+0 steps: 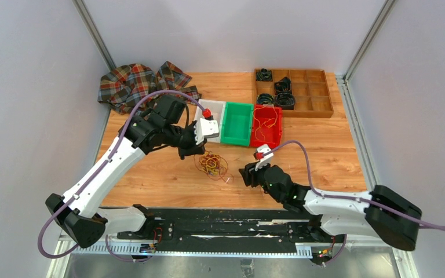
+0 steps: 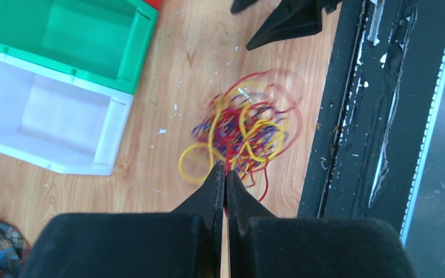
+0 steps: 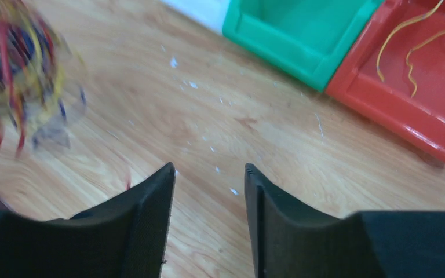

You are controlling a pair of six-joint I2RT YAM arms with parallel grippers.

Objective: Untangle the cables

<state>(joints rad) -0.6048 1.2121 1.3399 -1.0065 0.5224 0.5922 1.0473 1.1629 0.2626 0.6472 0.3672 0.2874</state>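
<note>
- Cables: one loose tangle of yellow, red and purple-blue strands, hanging from the left gripper over the wooden table in front of the bins, between the two grippers.
- Left gripper: fingers pressed together, tips at the near edge of the tangle, a red strand running into the seam between them.
- Right gripper: fingers partly apart, nothing between them, over bare wood; apart from the tangle.
- White bin, green bin and red bin: side by side in a row.
- Yellow-orange wires: a few loose strands lying in the red bin.
- Plaid cloth: crumpled at the far left corner.
</note>
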